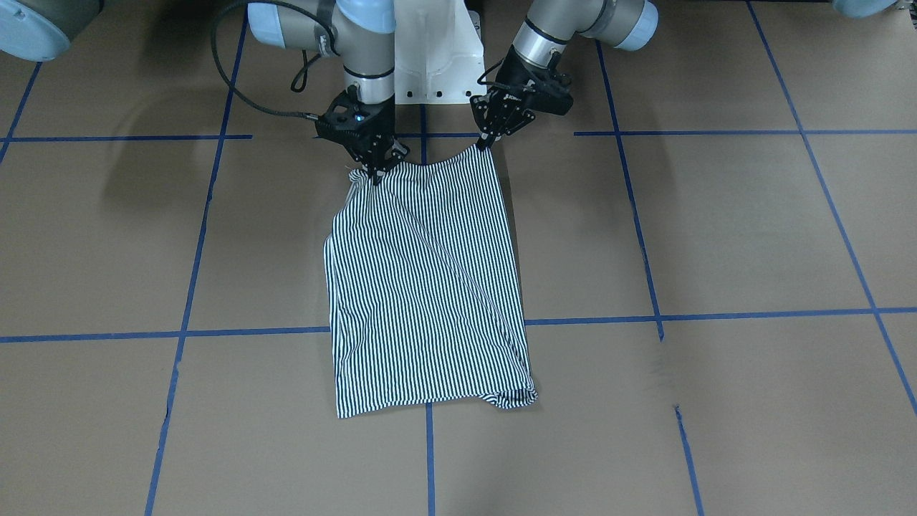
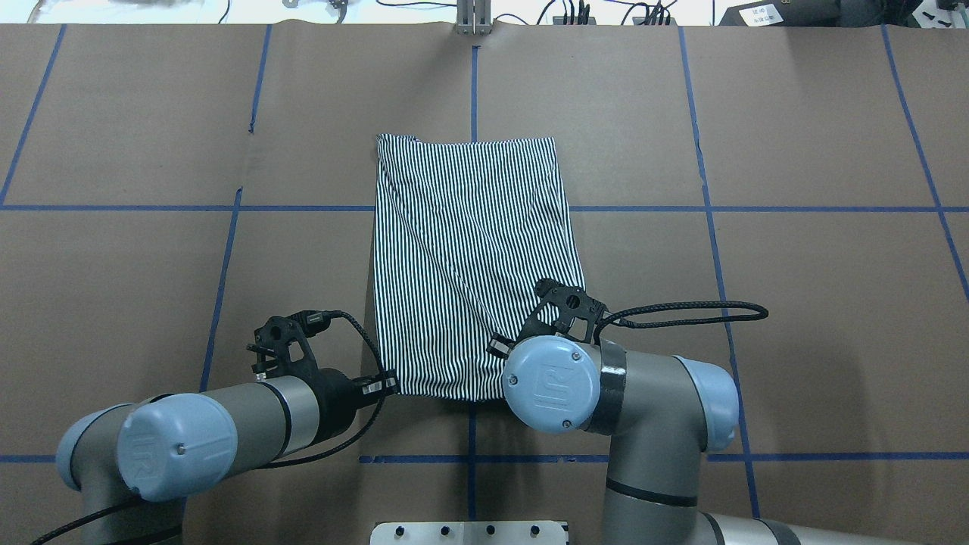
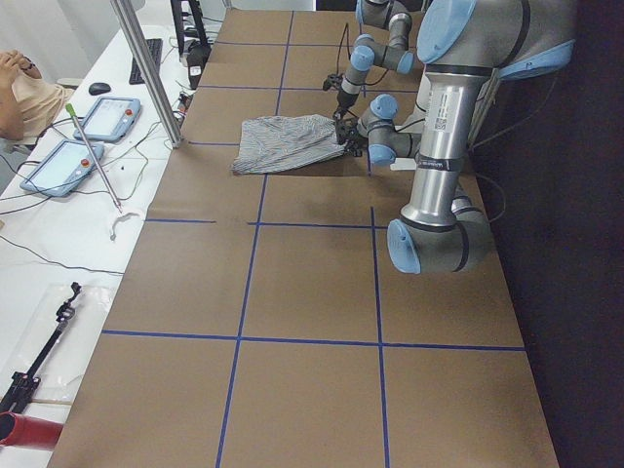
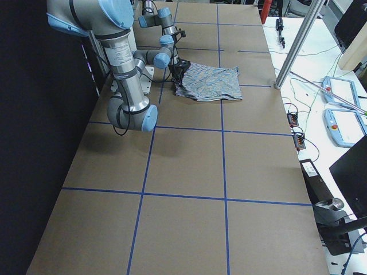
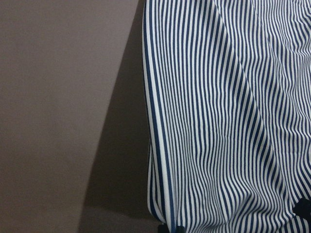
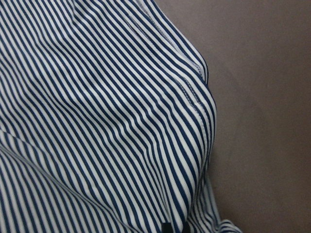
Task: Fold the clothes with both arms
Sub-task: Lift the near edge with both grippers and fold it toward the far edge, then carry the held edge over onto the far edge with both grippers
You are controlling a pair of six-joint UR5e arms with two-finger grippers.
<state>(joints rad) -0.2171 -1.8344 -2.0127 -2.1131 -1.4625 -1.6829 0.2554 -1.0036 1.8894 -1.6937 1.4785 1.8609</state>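
Shirt [image 5: 218, 121] cloth fills both wrist views, stripes close to the lens. On the table [image 1: 716, 229] it lies mid-grid as a narrow panel running away from the robot. Far end flat, one far corner curled. Near edge appears held slightly off the surface. Left gripper [image 1: 486, 145] clenched on one near corner. Right gripper [image 1: 374, 170] clenched on the other, cloth bunched there. Judged step: dragging the cloth back toward the robot. Next move calls for both grippers to travel back toward the robot together, dragging the whole cloth along the table.
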